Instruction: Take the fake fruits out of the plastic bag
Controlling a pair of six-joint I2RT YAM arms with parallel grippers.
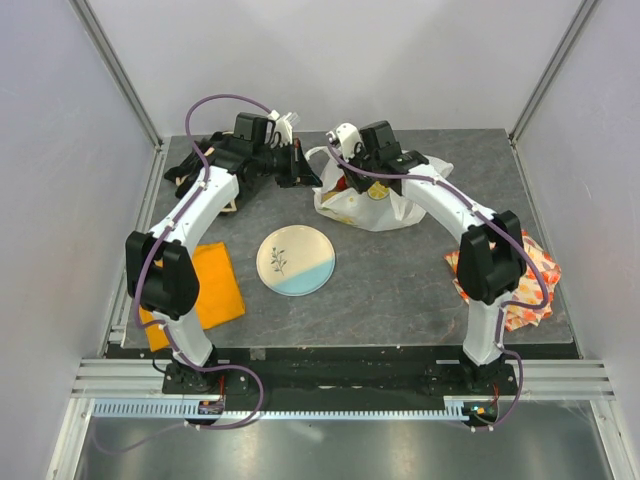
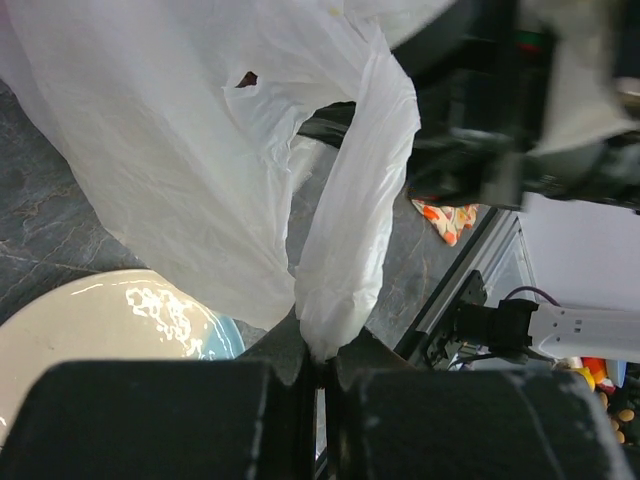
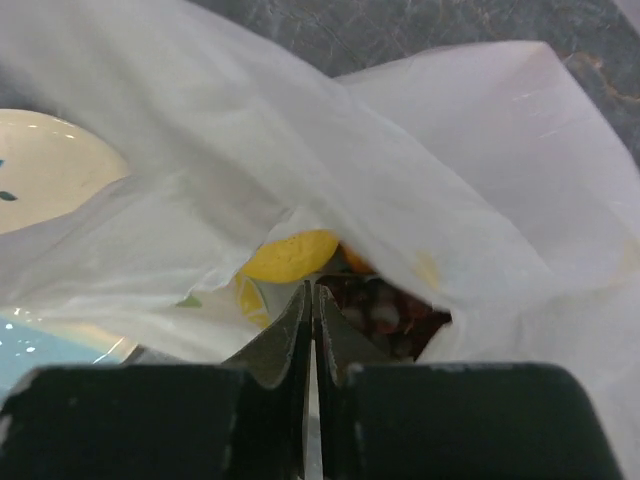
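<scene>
The white plastic bag [image 1: 375, 205] lies crumpled at the back centre of the table. My left gripper [image 1: 303, 170] is at its left edge, shut on a twisted bag handle [image 2: 350, 230] that runs up from the jaws [image 2: 320, 352]. From the right, my right gripper [image 1: 345, 185] reaches into the bag's mouth. In the right wrist view its fingertips [image 3: 311, 290] are pressed together with nothing seen between them. Just beyond them inside the bag [image 3: 450, 150] lie a yellow lemon [image 3: 290, 255], a citrus slice [image 3: 245, 298] and a red berry cluster [image 3: 385, 310]. Other fake fruits are hidden.
A cream and blue plate [image 1: 272, 245] sits in front of the bag, also showing in the wrist views [image 2: 90, 320] [image 3: 40, 170]. A plain orange cloth [image 1: 215, 285] lies front left. A fruit-patterned cloth [image 1: 525, 285] lies at the right edge.
</scene>
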